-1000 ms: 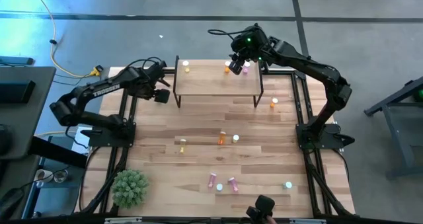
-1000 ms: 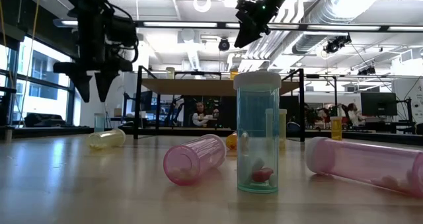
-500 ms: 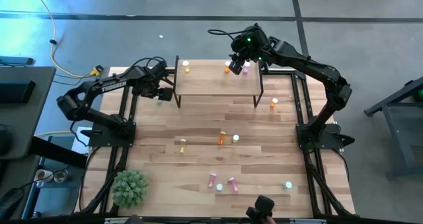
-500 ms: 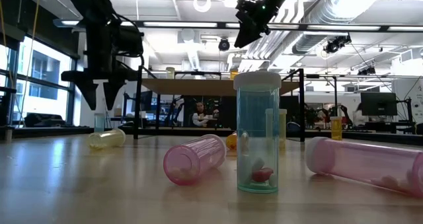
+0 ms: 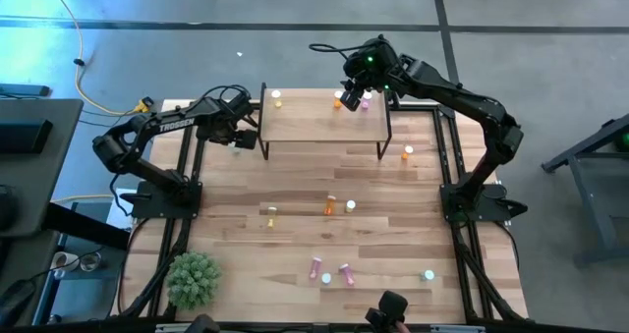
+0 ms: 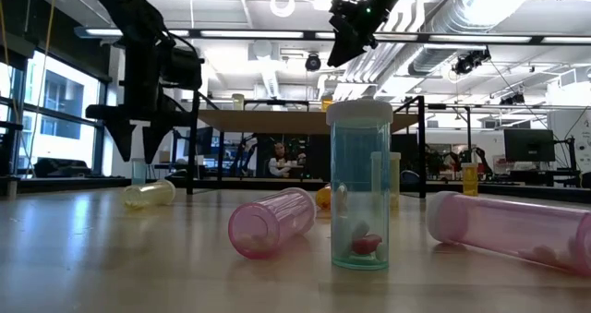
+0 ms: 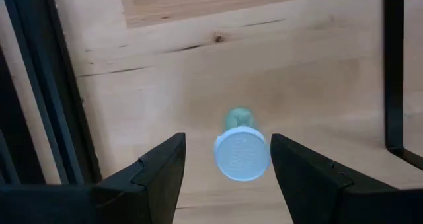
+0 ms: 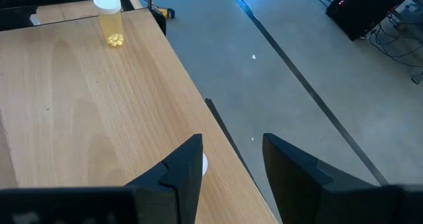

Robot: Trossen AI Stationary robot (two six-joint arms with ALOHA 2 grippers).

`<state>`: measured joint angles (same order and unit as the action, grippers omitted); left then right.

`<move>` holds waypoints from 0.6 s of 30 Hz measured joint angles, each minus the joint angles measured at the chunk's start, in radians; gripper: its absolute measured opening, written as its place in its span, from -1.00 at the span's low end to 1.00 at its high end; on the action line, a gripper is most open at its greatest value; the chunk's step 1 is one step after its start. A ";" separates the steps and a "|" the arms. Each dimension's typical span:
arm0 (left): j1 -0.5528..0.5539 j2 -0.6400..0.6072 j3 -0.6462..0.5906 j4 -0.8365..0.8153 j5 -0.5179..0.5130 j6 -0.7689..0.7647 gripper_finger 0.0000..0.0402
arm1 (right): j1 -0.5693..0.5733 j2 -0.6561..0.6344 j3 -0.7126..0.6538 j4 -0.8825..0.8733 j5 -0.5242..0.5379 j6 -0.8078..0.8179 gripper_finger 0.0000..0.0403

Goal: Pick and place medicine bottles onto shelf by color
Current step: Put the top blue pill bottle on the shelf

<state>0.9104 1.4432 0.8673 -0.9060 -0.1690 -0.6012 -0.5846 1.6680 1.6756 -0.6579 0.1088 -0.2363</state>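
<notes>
Wrist footage from the left arm is giving what the overhead camera barely hints at: the left gripper (image 7: pixel 228 168) is hanging with its jaws spread wide on either side of a green bottle (image 7: pixel 240 145) standing upright on the table (image 5: pixel 295 186), white cap up, neither finger touching it. From above, that gripper (image 5: pixel 240 137) is sitting just off the left end of the shelf (image 5: pixel 314 122), near one of its black legs. The right gripper (image 5: pixel 352 95) is hovering over the shelf's far right area, jaws partly apart and gripping nothing that I can see; a white cap is peeking out between its fingers in its own camera. That same camera is showing a yellow bottle (image 8: pixel 108 19) with yellow pills standing at the shelf's far end. The table-level camera is catching contents too: an upright green bottle (image 6: pixel 360 186) close by with a reddish pill at the bottom, and pink bottles (image 6: pixel 273 222) lying on their sides beside it. More bottles are lying scattered across the planks, and a small green plant (image 5: pixel 193 278) is sitting at the front left corner.
</notes>
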 joint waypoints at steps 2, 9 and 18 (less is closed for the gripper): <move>0.000 0.001 0.000 0.002 0.000 0.003 0.00 | 0.000 0.000 0.000 0.000 0.000 0.000 -0.26; 0.000 0.002 0.000 0.025 0.013 0.022 -0.23 | 0.000 0.000 0.000 0.000 0.000 0.000 -0.26; 0.000 0.001 0.000 0.023 0.035 0.022 -0.44 | 0.000 0.000 0.000 0.000 0.000 0.000 -0.26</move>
<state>0.9104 1.4445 0.8677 -0.8831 -0.1345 -0.5793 -0.5846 1.6680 1.6752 -0.6579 0.1089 -0.2363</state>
